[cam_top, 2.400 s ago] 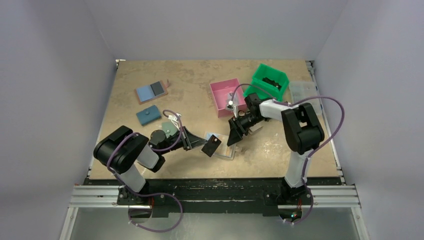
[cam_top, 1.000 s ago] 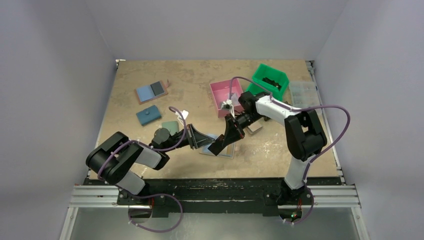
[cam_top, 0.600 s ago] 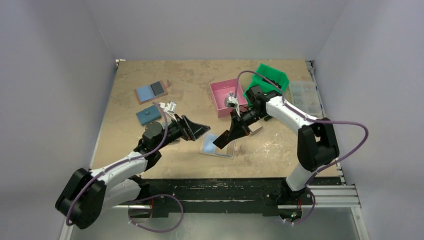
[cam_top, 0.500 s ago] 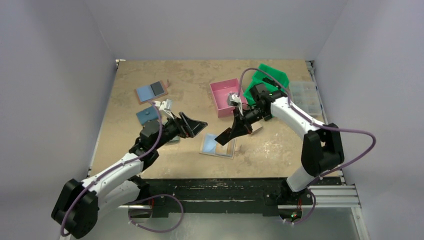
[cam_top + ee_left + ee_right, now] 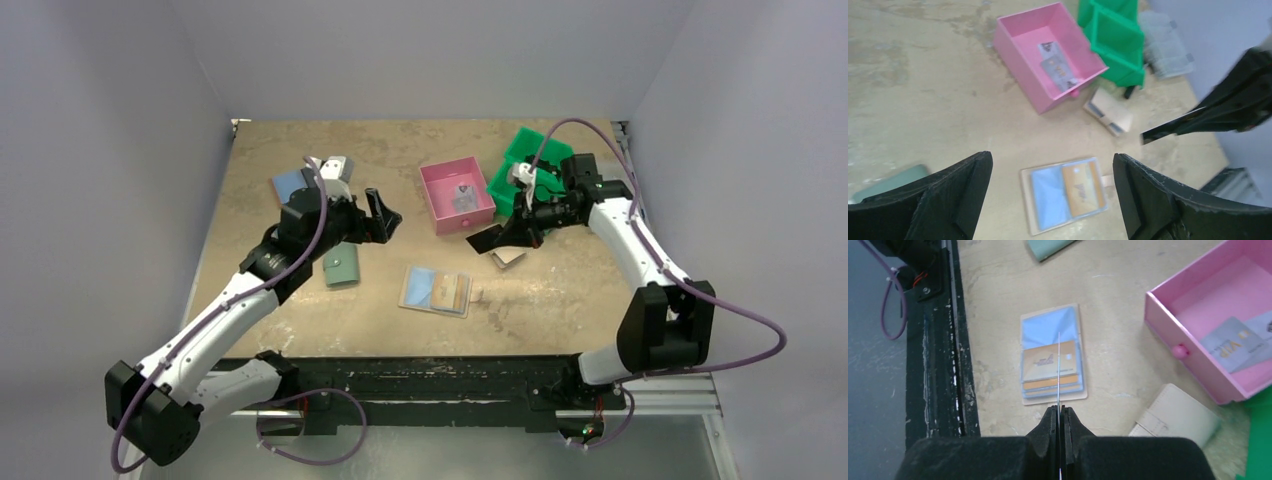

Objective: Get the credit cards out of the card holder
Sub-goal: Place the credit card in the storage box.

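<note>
The right gripper (image 5: 1058,412) pinches one credit card (image 5: 483,240) edge-on, clear of the open card holder (image 5: 1048,330) — likely bound for the pink bin (image 5: 1015,62) — while the left gripper (image 5: 380,217) hangs spread, empty.

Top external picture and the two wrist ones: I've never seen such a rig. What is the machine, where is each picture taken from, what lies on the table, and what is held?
Two robot arms are bolted at the near edge of the table. The wide picture looks down from above and behind them. The other two come from a camera on each wrist, so each shows its own black fingers. On the table lie an open card holder with a gold card in it, a pink box with two cards inside, a green bin, a tan wallet and a teal wallet. The right gripper is shut on a dark card, seen edge-on in its own view. The left gripper is open and holds nothing.
</note>
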Controlling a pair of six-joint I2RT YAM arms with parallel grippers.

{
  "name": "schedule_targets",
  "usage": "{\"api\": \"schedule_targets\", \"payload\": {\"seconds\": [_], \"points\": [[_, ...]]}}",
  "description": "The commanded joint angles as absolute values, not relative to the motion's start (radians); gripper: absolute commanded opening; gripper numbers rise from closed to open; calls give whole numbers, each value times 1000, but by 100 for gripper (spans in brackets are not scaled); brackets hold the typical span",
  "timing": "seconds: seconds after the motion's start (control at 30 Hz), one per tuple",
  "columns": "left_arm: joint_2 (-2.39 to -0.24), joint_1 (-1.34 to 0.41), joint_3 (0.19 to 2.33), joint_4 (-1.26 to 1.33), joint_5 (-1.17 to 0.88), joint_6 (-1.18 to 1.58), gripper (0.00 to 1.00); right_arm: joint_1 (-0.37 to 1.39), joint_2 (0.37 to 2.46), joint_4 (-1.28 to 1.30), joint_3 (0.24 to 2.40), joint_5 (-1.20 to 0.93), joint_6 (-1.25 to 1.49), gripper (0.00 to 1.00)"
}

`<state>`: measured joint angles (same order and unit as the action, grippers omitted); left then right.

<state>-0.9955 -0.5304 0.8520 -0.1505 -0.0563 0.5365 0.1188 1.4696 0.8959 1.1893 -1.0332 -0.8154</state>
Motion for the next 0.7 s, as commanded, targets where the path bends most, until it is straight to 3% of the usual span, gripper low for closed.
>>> {"api": "schedule_targets", "payload": {"seconds": [0.0,0.33,0.67], "points": [[-1069,-526,901,-318,66,322,97,57,1424,860,1190,-1035,-804,0],[-982,-526,810,-259,63,268,97,-71,1403,788,1198,-1008,-738,0],[-849,-526,731,-243,89,233,97,-89,1437,647,1267,-909,-612,0]]}}
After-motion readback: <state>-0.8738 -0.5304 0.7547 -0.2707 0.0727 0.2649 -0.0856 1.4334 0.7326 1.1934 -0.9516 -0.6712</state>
